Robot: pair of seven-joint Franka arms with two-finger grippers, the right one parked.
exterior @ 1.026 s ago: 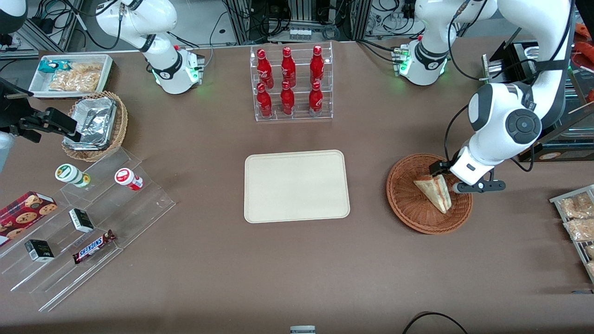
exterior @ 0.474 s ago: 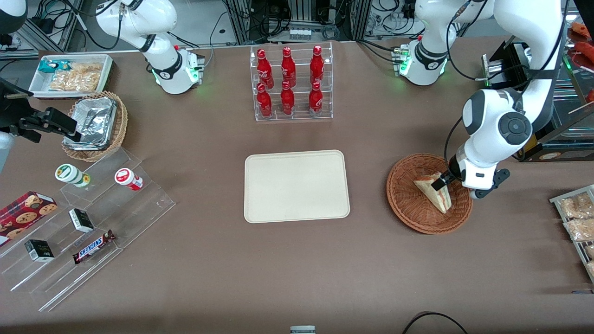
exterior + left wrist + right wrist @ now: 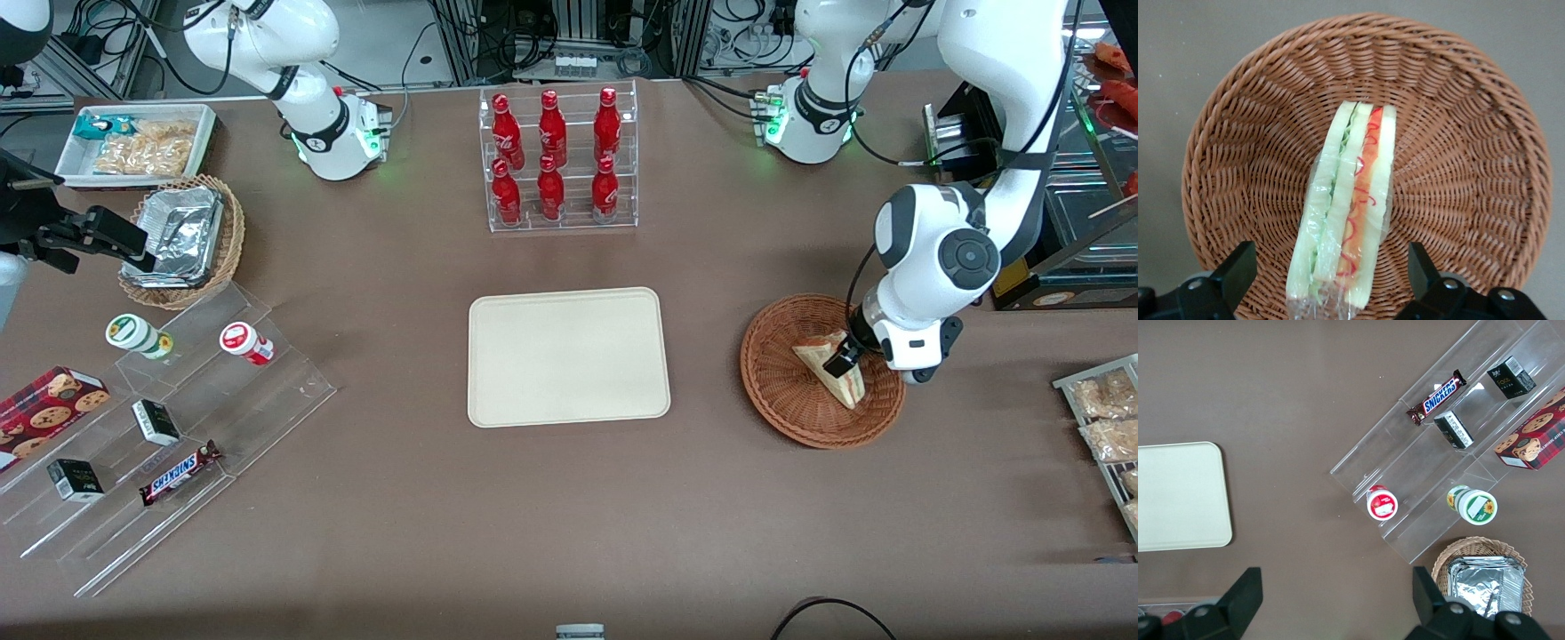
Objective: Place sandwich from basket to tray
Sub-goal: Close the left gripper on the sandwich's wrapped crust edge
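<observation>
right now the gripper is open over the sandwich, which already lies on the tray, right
Not quite. The gripper is open over the sandwich, but the sandwich lies in the basket, not on the tray. The left wrist view shows this.

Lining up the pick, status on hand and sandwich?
Hand open, straddling sandwich, fingers clear of it. Sandwich lying in basket. Tray bare, nothing between.

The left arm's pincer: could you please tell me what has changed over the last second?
The pincer turned and settled lower over the sandwich, its fingers open on either side. The sandwich remains in the basket, not yet gripped; the tray is unchanged.
</observation>
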